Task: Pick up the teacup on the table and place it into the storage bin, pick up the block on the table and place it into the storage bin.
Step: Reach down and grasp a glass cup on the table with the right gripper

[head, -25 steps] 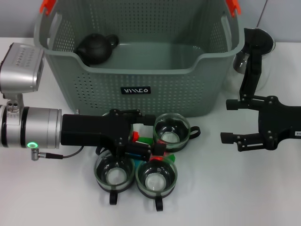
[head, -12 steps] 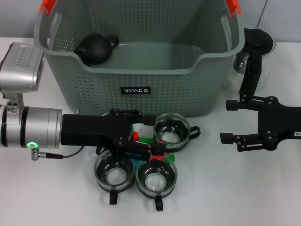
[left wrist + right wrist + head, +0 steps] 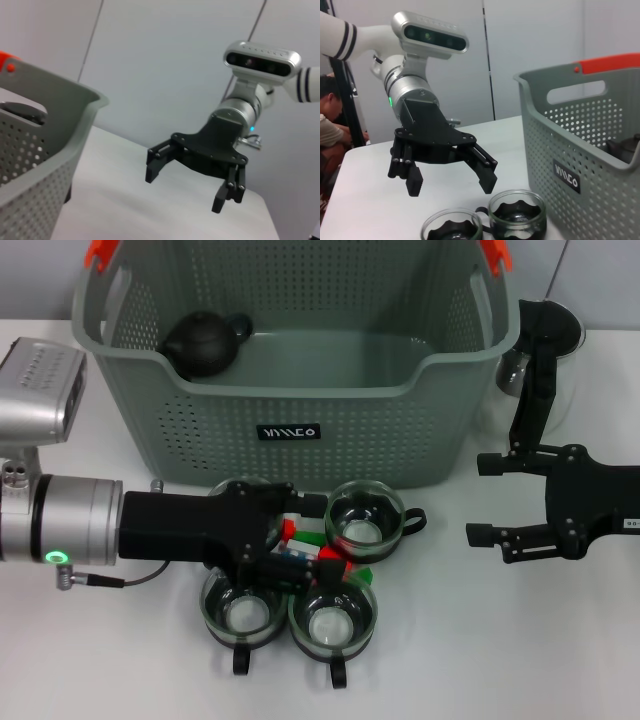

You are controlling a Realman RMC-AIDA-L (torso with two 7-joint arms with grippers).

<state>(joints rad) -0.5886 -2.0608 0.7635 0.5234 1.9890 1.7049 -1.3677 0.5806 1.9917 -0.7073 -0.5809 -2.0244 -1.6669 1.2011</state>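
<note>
Four glass teacups stand in front of the storage bin [image 3: 300,430]: two near the bin [image 3: 365,520], two nearer the front [image 3: 243,608] [image 3: 333,616]. Between them lie small red, green and white blocks [image 3: 312,538]. My left gripper [image 3: 305,545] hovers over these blocks, open; the right wrist view shows the left gripper [image 3: 451,185] spread above two cups [image 3: 516,215] with nothing between its fingers. The right gripper [image 3: 480,498] hovers to the right of the cups, open and empty, and also appears in the left wrist view as the right gripper [image 3: 187,187].
A dark teapot [image 3: 205,340] lies in the bin's back left corner. A glass vessel with a black part [image 3: 540,340] stands behind the right arm. The bin's wall [image 3: 30,170] is close to the left wrist. A person [image 3: 330,125] sits beyond the table.
My left arm has shifted slightly toward the table's front and its gripper has turned a little over the blocks. The right arm, the cups and the blocks have not moved.
</note>
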